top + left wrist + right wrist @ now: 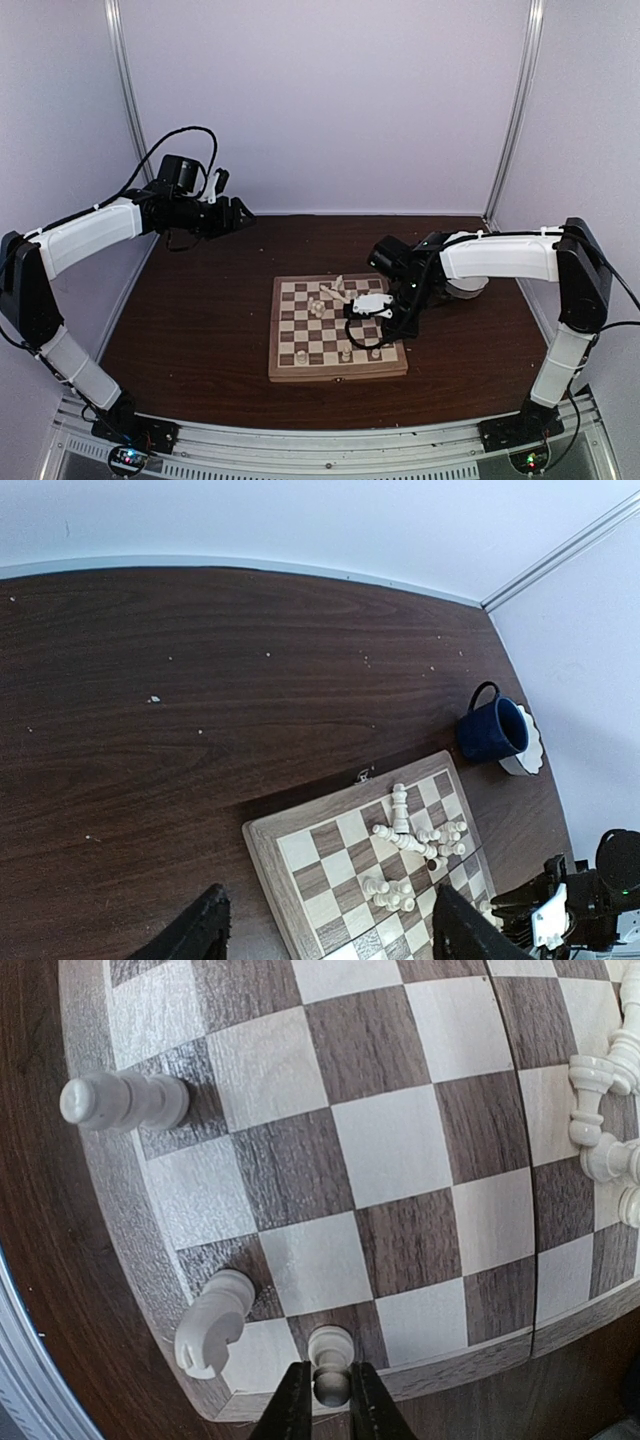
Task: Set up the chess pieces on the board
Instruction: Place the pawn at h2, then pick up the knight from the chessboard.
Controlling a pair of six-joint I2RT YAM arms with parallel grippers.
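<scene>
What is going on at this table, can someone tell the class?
The right arm's pincer appears slightly open around a small piece standing near a corner of the board. Two other pieces sit on edge squares close by, while a pile of pieces lies jumbled mid-board. The left pincer hangs open above the table, holding nothing.

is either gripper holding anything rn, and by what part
Right gripper holds nothing, its fingers parted around the head of a pawn, upright on the board's edge row. Left gripper is open, holding nothing.
</scene>
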